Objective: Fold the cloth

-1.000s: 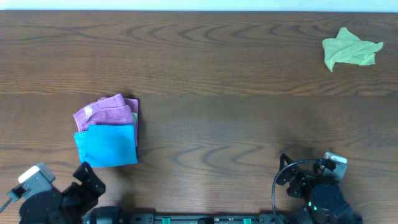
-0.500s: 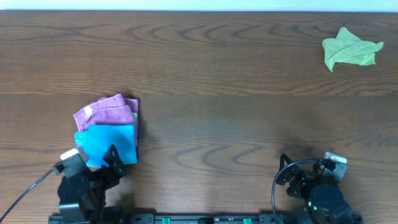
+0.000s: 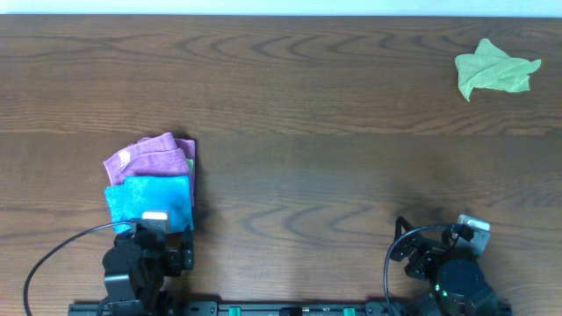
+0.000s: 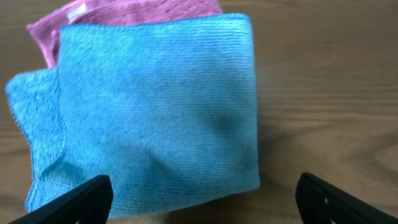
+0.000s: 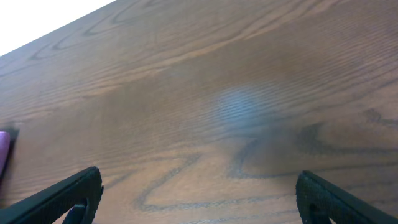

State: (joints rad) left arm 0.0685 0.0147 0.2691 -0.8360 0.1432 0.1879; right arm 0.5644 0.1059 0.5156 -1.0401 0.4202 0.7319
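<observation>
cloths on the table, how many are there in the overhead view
3: the sky-blue cloth lies near the front left, the purple cloth sits partly under it just behind, and the yellow-green cloth is crumpled at the far right. Another may be hidden beneath the first two.

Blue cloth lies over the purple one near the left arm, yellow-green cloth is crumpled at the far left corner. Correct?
One thing is off: the yellow-green cloth is crumpled at the far right corner, not the left, as the overhead view shows. The rest stands: the blue cloth lies over the purple cloth near the left arm.
</observation>
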